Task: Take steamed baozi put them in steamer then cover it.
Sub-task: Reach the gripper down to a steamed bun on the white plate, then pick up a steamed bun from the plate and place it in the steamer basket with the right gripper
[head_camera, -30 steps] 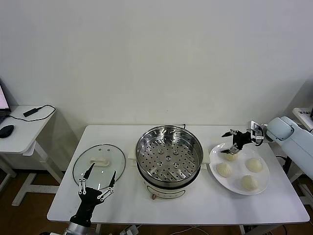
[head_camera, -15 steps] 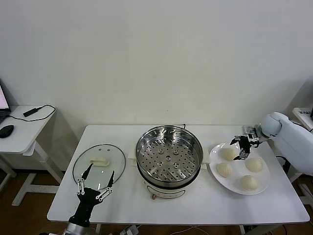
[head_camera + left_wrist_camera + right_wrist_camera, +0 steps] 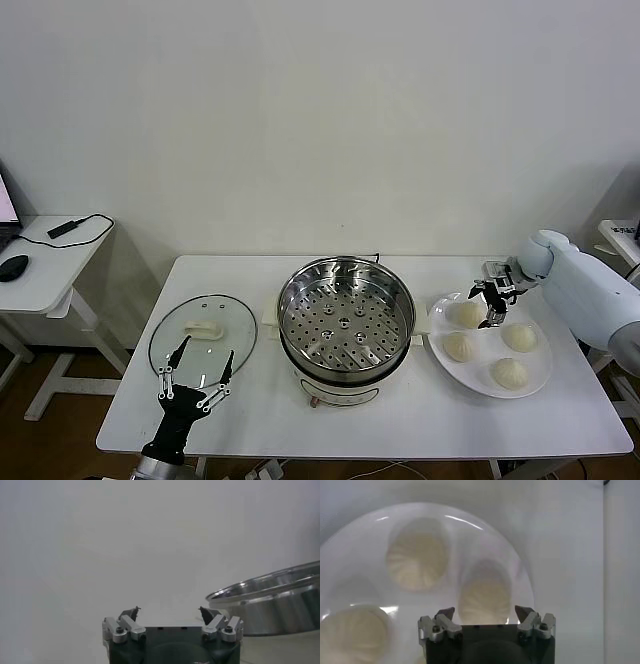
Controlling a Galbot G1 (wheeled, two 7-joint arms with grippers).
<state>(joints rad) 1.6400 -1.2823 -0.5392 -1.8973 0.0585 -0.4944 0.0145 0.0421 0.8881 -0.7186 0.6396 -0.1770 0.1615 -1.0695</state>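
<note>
Four cream-white baozi lie on a white plate (image 3: 436, 328) at the right: back left (image 3: 463, 313), back right (image 3: 519, 336), front left (image 3: 458, 346) and front right (image 3: 509, 373). My right gripper (image 3: 490, 306) is open and points down over the plate, just right of the back-left bun. In the right wrist view that bun (image 3: 485, 595) sits between the open fingertips of the gripper (image 3: 485, 614), with other buns (image 3: 417, 562) beside it. The steel steamer (image 3: 345, 320) stands open at the centre with its perforated tray bare. The glass cover (image 3: 203, 335) lies flat at the left. My left gripper (image 3: 197, 372) is open in front of the cover.
The steamer's rim (image 3: 270, 597) shows to the side in the left wrist view, beyond the left gripper (image 3: 169, 614). A side desk (image 3: 45, 255) with a cable and a mouse stands at the far left. The white wall is close behind the table.
My right gripper has turned from a tilt over the back-left bun to pointing down over the plate. The left arm has not moved.
</note>
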